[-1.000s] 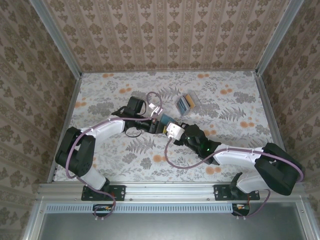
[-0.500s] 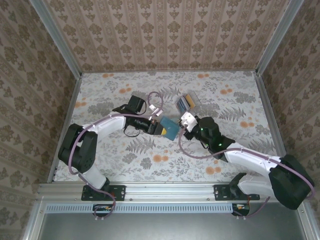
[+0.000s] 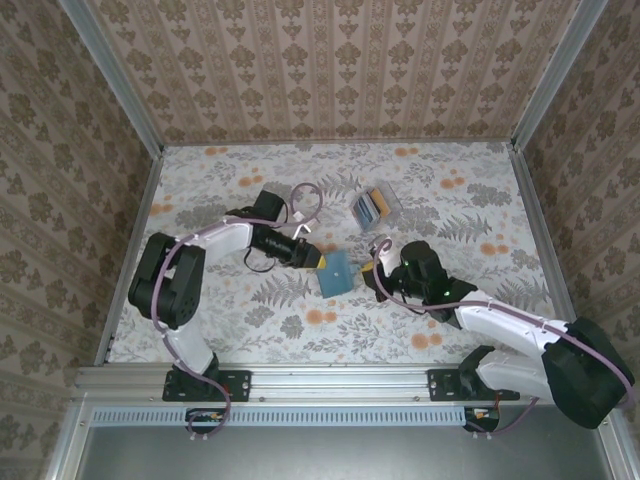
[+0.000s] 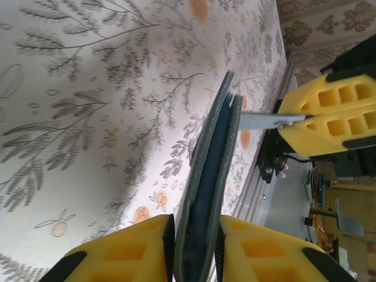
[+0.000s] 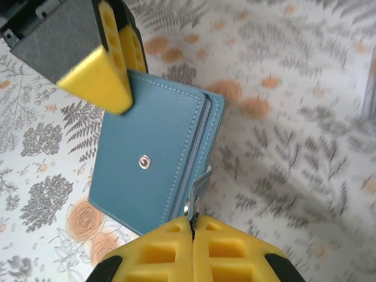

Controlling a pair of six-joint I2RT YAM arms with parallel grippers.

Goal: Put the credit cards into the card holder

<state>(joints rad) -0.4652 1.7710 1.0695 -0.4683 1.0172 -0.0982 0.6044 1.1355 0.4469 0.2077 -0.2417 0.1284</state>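
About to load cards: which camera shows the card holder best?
Right wrist view: the card holder faces the camera, with its teal cover, snap and opening edge clear. Left wrist view has it edge-on, between the left gripper's opening fingers; top external view gives a small teal square.

One high camera, two close wrist cameras.
The top one looks down on the whole table; both wrist ones face, very near and from opposite sides, the card holder.
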